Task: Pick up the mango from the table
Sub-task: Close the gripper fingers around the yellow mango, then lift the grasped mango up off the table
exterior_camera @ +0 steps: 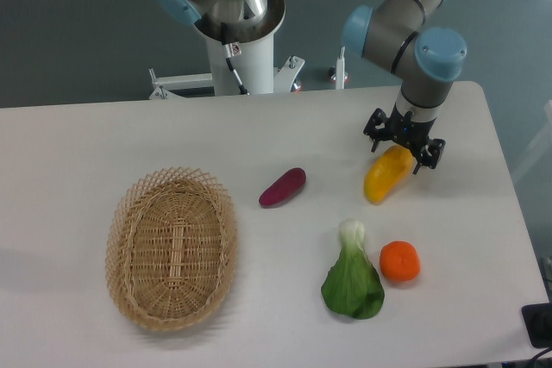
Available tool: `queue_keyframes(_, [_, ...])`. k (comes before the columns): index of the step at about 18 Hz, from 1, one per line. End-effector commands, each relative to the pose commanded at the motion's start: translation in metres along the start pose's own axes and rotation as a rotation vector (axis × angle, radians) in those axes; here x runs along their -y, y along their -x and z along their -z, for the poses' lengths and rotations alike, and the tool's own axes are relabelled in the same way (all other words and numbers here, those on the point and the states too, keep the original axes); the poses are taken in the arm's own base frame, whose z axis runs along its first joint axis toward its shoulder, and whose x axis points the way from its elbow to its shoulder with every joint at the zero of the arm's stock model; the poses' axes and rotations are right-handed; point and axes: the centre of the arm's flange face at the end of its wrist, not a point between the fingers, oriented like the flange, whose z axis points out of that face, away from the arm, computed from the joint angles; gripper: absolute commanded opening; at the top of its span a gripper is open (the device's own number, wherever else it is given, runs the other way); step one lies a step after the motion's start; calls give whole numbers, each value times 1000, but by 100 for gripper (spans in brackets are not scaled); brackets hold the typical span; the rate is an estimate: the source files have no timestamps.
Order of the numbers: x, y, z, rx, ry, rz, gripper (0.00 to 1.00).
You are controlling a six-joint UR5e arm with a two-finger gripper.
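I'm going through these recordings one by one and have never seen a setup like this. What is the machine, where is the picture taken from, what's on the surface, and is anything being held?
This is a single jointed robot arm, grey with blue caps, filmed by one fixed camera looking down at the white table from the front. Its black two-finger claw is lowered over the upper end of the yellow mango, fingers either side of it. The mango looks to be resting on the table, and I cannot tell whether the fingers grip it yet. Also on the table are a woven basket, a dark purple vegetable, a leafy green vegetable and a round orange.
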Motion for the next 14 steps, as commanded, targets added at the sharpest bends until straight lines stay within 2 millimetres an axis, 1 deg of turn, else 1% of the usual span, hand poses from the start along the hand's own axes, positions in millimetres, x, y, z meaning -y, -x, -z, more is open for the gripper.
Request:
queue_keyframes(1, [0, 0, -2, -3, 0, 0, 99])
queue_keyframes(3, [0, 1, -1, 0, 0, 3, 72])
queue_keyframes(4, [0, 1, -1, 0, 0, 3, 65])
queue_keyframes(5, [0, 1, 0, 2, 0, 3, 60])
queue_keyframes(7, [-1, 4, 4, 11, -1, 5, 55])
queue_keyframes(10, [-2, 7, 10, 22, -2, 7, 55])
queue_keyframes(13, [-2, 17, 32, 67, -14, 5, 55])
queue_keyframes(14, [-4, 21, 43, 86, -23, 11, 55])
